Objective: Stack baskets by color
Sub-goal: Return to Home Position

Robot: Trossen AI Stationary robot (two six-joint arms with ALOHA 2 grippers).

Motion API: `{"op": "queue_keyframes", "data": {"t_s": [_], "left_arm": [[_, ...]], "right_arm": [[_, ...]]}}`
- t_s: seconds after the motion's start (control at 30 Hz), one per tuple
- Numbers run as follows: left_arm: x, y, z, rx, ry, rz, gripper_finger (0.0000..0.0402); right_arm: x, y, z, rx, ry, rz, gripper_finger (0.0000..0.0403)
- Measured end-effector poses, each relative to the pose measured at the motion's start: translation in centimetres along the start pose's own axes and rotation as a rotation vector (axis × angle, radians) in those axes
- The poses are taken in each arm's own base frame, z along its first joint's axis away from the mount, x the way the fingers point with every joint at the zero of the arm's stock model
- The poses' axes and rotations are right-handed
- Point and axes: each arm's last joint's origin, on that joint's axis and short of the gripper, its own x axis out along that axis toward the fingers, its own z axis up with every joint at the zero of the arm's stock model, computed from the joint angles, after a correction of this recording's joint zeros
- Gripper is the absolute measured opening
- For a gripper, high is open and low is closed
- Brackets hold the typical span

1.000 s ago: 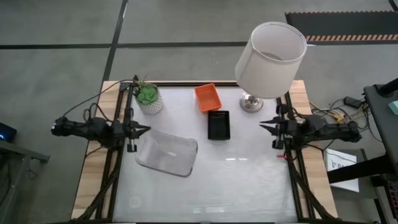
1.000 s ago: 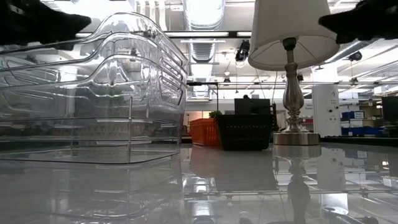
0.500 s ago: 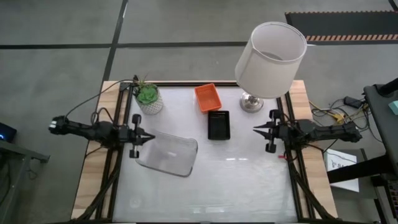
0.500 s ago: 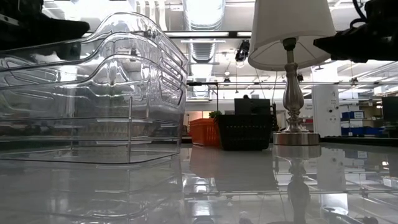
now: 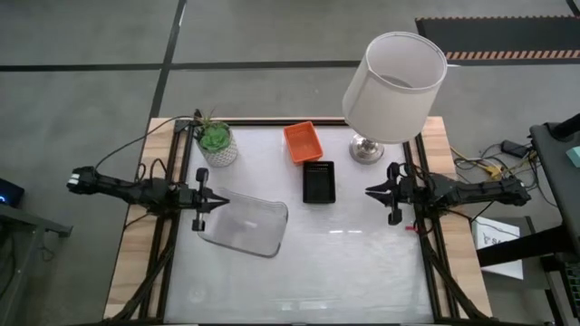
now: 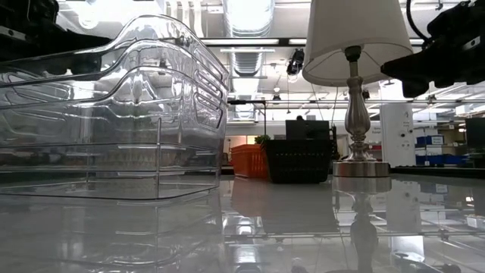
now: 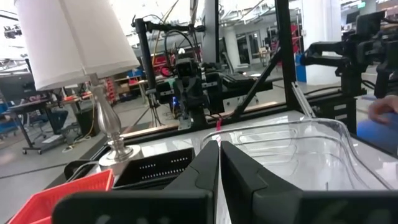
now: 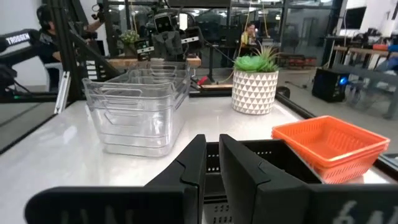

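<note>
The left gripper (image 5: 217,200) is seen with its two fingers drawn together and nothing held between them. It is held raised over the nearest rim of the stack of clear trays (image 5: 245,225), which are nested into one another and lie directly ahead of and below the fingertips. Farther ahead of it, past the trays, the black baskets (image 5: 318,182) are found nested into one pile. Touching or just beside them, the orange baskets (image 5: 303,142) are stacked at a slant. The potted plant (image 5: 217,143) is placed close to this gripper's side.

The right gripper (image 5: 370,191) is likewise shown with its fingers closed together and empty. It is held above the right edge of the table (image 5: 344,263) and pointed inward. The black baskets are met just ahead of it, the orange ones beside those, and the clear stack well beyond. The lamp (image 5: 394,86) is stood close beside this gripper
</note>
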Motion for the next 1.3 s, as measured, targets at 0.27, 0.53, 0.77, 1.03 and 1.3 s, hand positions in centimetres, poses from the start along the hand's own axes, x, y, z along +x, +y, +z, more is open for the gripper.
{"op": "queue_keyframes", "data": {"t_s": [0.27, 0.53, 0.77, 1.03, 1.3], "left_arm": [[0.18, -0.09, -0.28, 0.005, 0.028, -0.006, 0.0000], [0.29, -0.16, -0.49, 0.009, 0.048, -0.010, 0.0000], [0.30, -0.16, -0.51, 0.009, 0.049, -0.011, 0.0000], [0.30, -0.17, -0.53, 0.010, 0.051, -0.011, 0.0000], [0.30, -0.17, -0.53, 0.009, 0.050, -0.011, 0.0000]], "right_arm": [[0.11, 0.02, -0.16, 0.020, 0.019, 0.000, 0.0038], [0.11, 0.02, -0.17, 0.019, 0.019, 0.000, 0.0038], [0.11, 0.02, -0.19, 0.019, 0.021, -0.001, 0.0038], [0.11, 0.02, -0.19, 0.018, 0.021, -0.001, 0.0038], [0.12, 0.02, -0.21, 0.018, 0.022, -0.001, 0.0038]]}}
